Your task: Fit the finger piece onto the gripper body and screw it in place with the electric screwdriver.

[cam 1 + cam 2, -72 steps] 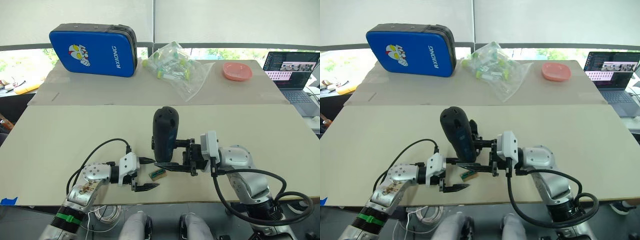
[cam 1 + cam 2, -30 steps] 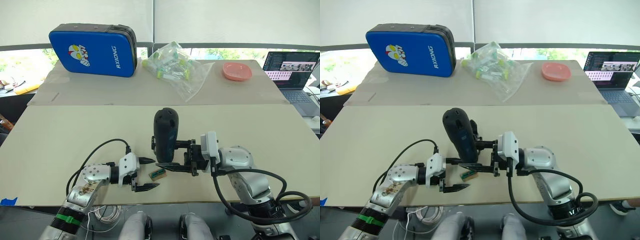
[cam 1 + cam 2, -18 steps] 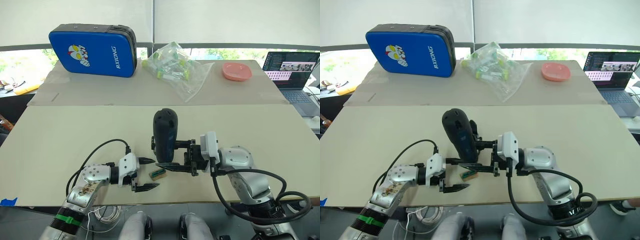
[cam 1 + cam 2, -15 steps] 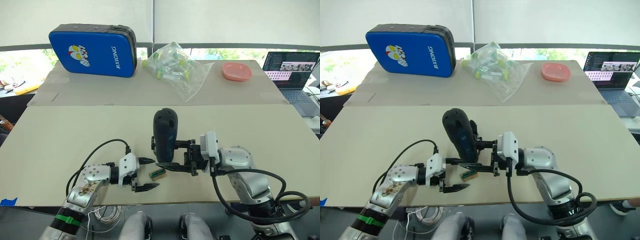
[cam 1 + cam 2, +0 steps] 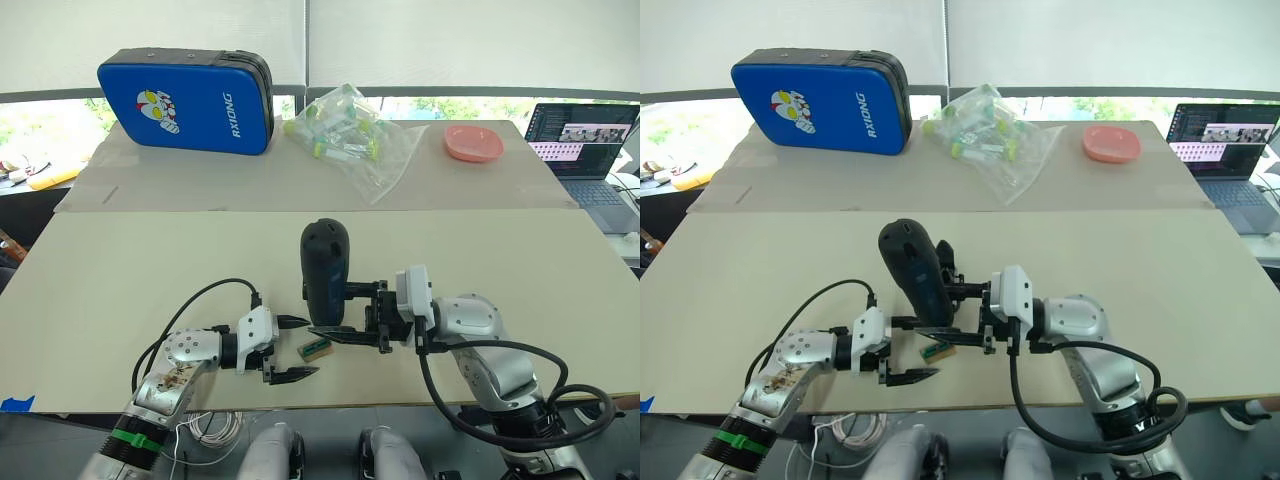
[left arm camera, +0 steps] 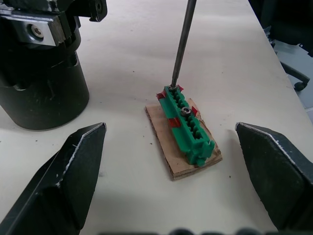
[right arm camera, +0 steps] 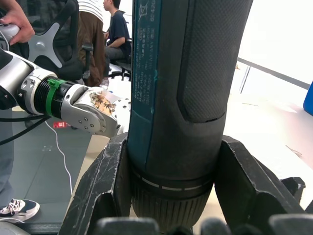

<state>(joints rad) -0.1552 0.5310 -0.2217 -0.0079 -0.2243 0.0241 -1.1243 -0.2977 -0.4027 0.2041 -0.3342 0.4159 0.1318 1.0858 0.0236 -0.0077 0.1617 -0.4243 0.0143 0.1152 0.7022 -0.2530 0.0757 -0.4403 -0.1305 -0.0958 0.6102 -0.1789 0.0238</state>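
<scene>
My right gripper (image 5: 336,313) is shut on the electric screwdriver (image 5: 325,268), a thick black cylinder standing nearly upright near the table's front edge. Its thin metal bit (image 6: 182,44) comes down onto one end of a small tan-and-green block (image 6: 188,132), which carries a screw (image 6: 186,111) in one slot. My left gripper (image 5: 307,346) is open, with a finger on each side of that block and not touching it. The right gripper's body is just to the right of the screwdriver. The finger piece is in view.
At the table's far side lie a blue case (image 5: 187,100), a clear bag of small parts (image 5: 350,135) and a pink bowl (image 5: 474,143). A laptop (image 5: 585,140) sits far right. People (image 7: 98,34) are off beyond the table. The front edge (image 5: 400,405) runs close to both grippers.
The right arm and the screwdriver have shifted slightly to the left, the screwdriver's top leaning a little more that way. The left gripper and the block have stayed put.
</scene>
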